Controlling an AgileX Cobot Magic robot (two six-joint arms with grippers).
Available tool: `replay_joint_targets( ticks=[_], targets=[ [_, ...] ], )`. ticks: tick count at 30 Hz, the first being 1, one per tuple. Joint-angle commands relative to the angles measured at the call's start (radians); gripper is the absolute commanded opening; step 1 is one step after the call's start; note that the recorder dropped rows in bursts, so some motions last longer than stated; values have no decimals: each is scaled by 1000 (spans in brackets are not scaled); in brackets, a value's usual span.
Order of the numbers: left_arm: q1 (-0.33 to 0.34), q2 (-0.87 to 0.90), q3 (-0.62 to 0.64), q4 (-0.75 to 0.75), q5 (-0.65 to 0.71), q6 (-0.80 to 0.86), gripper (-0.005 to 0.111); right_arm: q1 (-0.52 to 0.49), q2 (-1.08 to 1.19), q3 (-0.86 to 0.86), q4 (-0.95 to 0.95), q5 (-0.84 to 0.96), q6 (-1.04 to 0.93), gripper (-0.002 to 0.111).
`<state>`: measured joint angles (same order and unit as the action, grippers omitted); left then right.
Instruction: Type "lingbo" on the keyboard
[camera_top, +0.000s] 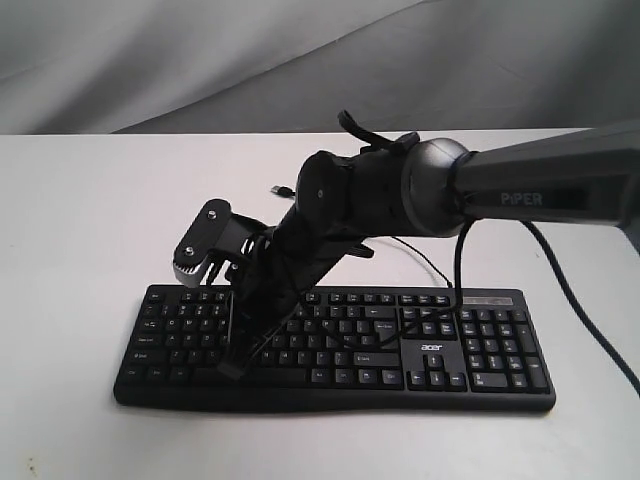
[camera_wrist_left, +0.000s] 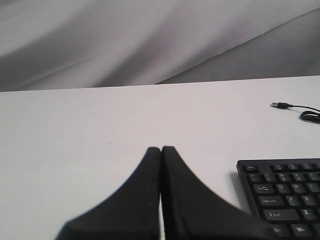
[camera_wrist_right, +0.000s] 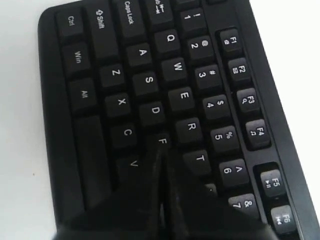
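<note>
The wide black keyboard with white legends and an acer logo lies across the white table. My right gripper reaches over from the right and comes down on the keyboard's left half. In the right wrist view this gripper is shut with nothing in it. Its tips lie at the edge of the F key, between V and T, and hide the key behind F. My left gripper is shut and empty over bare table, off the keyboard's Esc corner. It does not show in the exterior view.
The thin black cable runs from the keyboard's back edge and passes behind the right arm. Its USB plug lies loose on the table behind the keyboard and also shows in the left wrist view as the plug. A grey cloth backdrop hangs behind the table.
</note>
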<state>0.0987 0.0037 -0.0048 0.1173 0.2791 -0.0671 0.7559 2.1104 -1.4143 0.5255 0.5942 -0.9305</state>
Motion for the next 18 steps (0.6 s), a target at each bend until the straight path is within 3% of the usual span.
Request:
replay_joint_targets(
  ticks=[1,18],
  targets=[
    [3,-4,5,0,-13,-2,1,1,4,-6,2,-8,-10,0],
    [3,-4,5,0,-13,-2,1,1,26,-6,2,-35,-10,0]
  ],
)
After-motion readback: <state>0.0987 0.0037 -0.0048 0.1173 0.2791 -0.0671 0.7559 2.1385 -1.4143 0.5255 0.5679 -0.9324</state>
